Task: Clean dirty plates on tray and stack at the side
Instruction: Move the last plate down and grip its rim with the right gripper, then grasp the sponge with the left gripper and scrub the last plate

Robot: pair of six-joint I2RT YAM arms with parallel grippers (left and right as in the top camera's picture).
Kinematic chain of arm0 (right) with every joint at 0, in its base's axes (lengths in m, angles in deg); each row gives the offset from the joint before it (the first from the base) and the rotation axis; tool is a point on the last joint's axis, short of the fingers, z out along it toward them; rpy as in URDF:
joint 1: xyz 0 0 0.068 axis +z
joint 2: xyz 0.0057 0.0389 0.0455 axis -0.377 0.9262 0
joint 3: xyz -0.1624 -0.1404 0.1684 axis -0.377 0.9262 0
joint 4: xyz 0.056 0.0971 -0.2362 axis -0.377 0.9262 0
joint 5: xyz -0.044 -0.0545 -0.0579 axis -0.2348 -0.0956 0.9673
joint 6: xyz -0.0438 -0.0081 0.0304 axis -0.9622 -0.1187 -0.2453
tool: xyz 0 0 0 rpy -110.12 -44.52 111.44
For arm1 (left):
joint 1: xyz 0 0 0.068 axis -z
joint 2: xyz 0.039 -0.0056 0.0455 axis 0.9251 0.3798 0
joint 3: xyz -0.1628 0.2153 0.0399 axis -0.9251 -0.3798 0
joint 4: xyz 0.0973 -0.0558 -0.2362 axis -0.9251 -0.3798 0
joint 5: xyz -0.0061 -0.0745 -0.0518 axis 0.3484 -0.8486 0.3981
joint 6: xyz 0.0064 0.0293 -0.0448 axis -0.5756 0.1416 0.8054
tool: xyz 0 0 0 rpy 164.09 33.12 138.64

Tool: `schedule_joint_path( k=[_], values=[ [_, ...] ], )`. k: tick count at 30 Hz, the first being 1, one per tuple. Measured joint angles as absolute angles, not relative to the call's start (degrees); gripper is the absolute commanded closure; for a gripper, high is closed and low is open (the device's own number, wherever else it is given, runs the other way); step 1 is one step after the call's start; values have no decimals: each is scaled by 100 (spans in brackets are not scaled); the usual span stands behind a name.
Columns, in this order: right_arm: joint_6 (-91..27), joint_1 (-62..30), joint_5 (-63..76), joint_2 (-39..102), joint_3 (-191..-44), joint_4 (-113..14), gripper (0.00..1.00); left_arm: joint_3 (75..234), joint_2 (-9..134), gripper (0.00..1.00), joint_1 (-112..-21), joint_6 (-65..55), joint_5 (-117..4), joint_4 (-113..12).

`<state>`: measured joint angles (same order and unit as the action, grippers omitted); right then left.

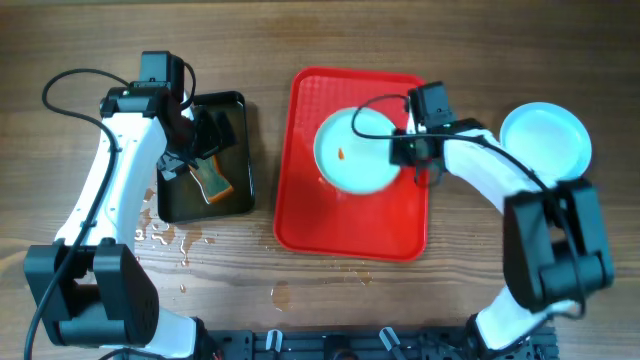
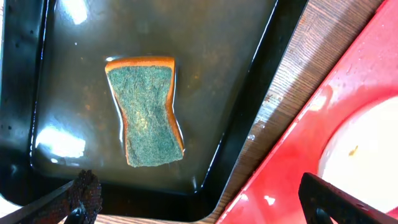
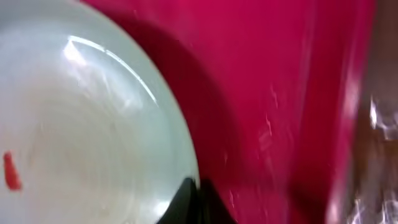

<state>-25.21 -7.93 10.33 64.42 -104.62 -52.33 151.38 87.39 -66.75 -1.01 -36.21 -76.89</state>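
One pale plate with a small orange smear lies on the red tray. My right gripper is shut on the plate's right rim. In the right wrist view the finger pinches the plate's edge over the red tray, and a dark shadow lies under that edge. A clean pale plate rests on the table to the right of the tray. My left gripper hangs open and empty over the black tray, apart from the sponge.
A black tray holding shallow water stands left of the red tray. A green-and-orange sponge lies in it. Water drops spot the wood near the table's front left.
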Motion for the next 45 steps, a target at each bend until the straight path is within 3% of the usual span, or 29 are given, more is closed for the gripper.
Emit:
schedule_joint_path(
  k=[1, 2, 4, 7, 10, 13, 18, 23, 24, 26, 27, 28, 29, 34, 36, 37, 38, 39, 45],
  values=[
    [-2182, -793, 993, 6228, -10445, -4565, 64, 15138, 8739, 0, -6675, -101, -3621, -7685],
    [-1963, -793, 965, 6075, -10429, -4152, 58, 15138, 8739, 0, -6675, -101, -3619, -7685],
    [-1813, -793, 775, 5978, -10432, -3723, 53, 15138, 8739, 0, -6675, -101, -3621, -7685],
    [-2339, -793, 810, 5978, -10421, -3992, 52, 15138, 8739, 0, -6675, -101, -3621, -7682],
    [-3126, -793, 978, 5978, -10287, -4521, 61, 15138, 8739, 0, -6675, -101, -3621, -7501],
    [-3382, -793, 569, 5981, -9813, -4744, 94, 15138, 8739, 0, -6675, -101, -3836, -7735],
    [-3303, -798, 285, 5985, -9724, -4965, 96, 15136, 8739, 0, -6675, -103, -4223, -7975],
    [-3174, -793, 429, 5985, -9726, -4984, 96, 14738, 8720, 1, -6581, -122, -3541, -7420],
    [-3168, -793, 445, 5983, -9726, -4984, 96, 14465, 8700, 13, -6546, -125, -3438, -7018],
    [-3148, -793, 462, 5983, -9730, -4986, 96, 13726, 8707, 70, -6489, 9, -3020, -6378],
    [-3144, -793, 462, 5983, -9730, -4986, 96, 13457, 8713, 88, -6489, 114, -2822, -6179],
    [-3126, -793, 462, 5983, -9730, -4986, 96, 13197, 8713, 96, -6493, 218, -2636, -5853],
    [-3124, -793, 464, 5983, -9730, -4986, 96, 12966, 8713, 91, -6493, 310, -2529, -5475],
    [-3124, -793, 467, 5983, -9730, -4978, 95, 12526, 8687, 96, -6487, 391, -2487, -4843],
    [-3124, -793, 464, 5983, -9730, -4958, 96, 12780, 8641, 48, -6489, 201, -2548, -5624],
    [-3122, -793, 462, 5983, -9730, -4949, 96, 12972, 8578, 38, -6487, 111, -2575, -6019],
    [-3120, -793, 462, 5983, -9730, -4938, 96, 13230, 8433, 39, -6489, 59, -2590, -6146],
    [-3107, -793, 462, 5983, -9730, -4938, 95, 13377, 8293, 47, -6489, 17, -2588, -6148],
    [-3104, -793, 462, 5983, -9732, -4934, 96, 13073, 8648, 59, -6489, -39, -2279, -5855]
  ],
)
